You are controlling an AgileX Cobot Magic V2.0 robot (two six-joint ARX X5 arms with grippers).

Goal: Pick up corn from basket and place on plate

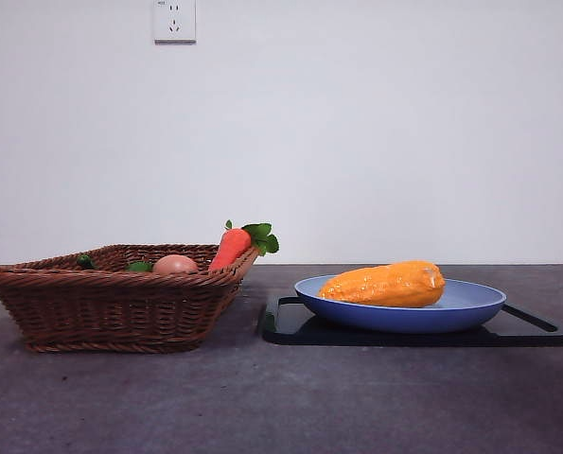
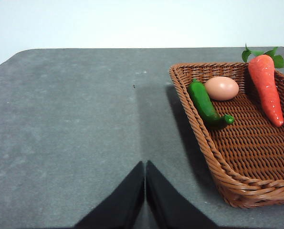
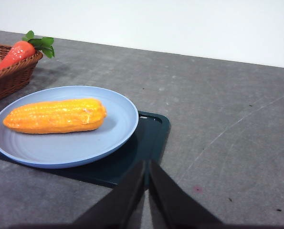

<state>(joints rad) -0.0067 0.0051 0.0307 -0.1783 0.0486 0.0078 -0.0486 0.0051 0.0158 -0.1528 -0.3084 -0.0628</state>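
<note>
The orange-yellow corn lies on its side on the light blue plate, free of any gripper. The brown wicker basket stands to the plate's left. My right gripper is shut and empty, hanging back from the plate over bare table. My left gripper is shut and empty over bare table beside the basket. Neither arm shows in the front view.
A black tray lies under the plate. In the basket rest a carrot, a pinkish-tan egg-like item and a green pepper. A white wall rises behind the table.
</note>
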